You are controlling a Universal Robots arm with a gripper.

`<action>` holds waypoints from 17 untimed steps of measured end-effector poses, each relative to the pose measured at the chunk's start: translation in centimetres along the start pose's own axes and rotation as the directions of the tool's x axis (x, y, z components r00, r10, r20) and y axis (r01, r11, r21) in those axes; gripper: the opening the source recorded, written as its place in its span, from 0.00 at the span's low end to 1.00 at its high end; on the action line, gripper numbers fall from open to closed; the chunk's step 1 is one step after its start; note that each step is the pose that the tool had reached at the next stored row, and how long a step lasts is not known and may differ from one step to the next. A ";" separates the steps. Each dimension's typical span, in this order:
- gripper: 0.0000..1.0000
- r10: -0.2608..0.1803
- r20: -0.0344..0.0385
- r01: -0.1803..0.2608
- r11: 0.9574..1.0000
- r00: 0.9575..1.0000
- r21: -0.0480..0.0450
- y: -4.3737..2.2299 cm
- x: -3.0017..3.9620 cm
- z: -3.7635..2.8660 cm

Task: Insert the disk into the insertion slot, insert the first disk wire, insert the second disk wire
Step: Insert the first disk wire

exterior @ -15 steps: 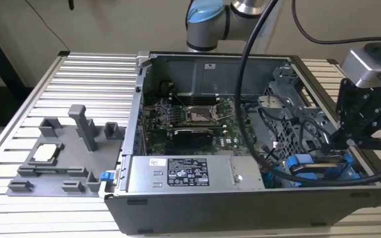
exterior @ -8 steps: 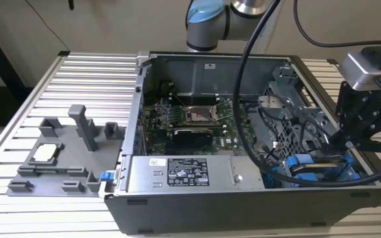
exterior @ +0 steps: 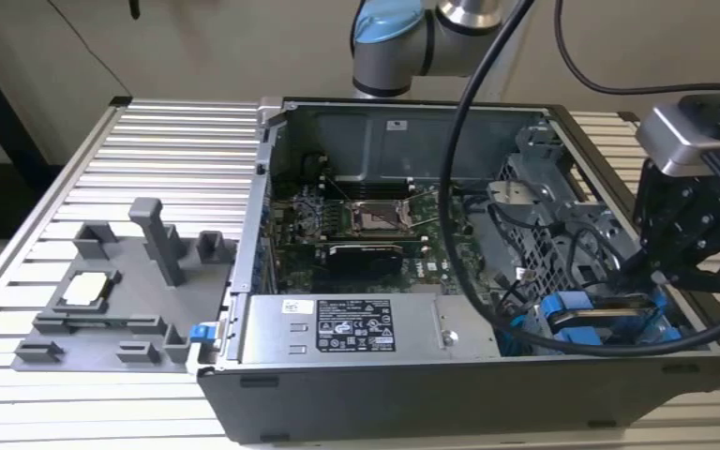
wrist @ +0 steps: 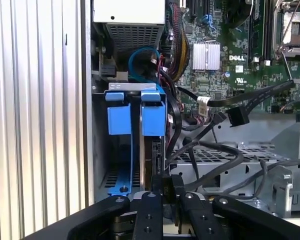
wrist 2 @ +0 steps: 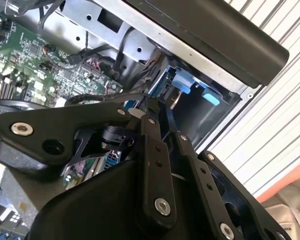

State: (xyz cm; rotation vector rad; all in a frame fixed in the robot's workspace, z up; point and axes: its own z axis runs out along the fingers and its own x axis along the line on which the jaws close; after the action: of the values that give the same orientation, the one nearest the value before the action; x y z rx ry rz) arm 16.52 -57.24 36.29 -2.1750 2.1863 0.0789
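The disk (exterior: 613, 306) stands on edge in its bright blue carrier (wrist: 135, 119) inside the insertion slot (wrist: 101, 150), at the case's front corner on the exterior view's right. My gripper (exterior: 667, 277) hangs right over the disk's outer end. Its fingers (wrist: 149, 215) are drawn together on a small dark connector (wrist: 164, 183). A thin blue wire (wrist: 131, 155) loops between the carrier and the power supply. In the second wrist view my gripper (wrist 2: 139, 108) has its tips just short of the blue carrier (wrist 2: 184, 80), with a bit of white and blue between them.
A labelled grey power supply (exterior: 348, 328) sits beside the slot, with the motherboard (exterior: 360, 220) and a perforated cage (exterior: 547, 216) behind it. A loose black connector (wrist: 236, 116) and black cables (wrist: 210, 150) lie over the cage. A grey fixture (exterior: 123, 291) stands on the ribbed table.
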 end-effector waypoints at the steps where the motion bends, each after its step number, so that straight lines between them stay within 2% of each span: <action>1: 0.19 0.000 -0.001 0.000 1.000 1.000 0.000 0.00 0.00 0.06; 8: 0.19 0.001 -0.007 -0.001 1.000 1.000 0.000 -0.09 0.04 0.57; 17: 0.19 0.004 -0.008 -0.004 1.000 1.000 0.000 -0.34 0.07 1.08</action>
State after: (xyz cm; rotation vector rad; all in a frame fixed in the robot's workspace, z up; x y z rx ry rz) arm 16.86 -57.23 35.21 -2.1754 2.1949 0.0699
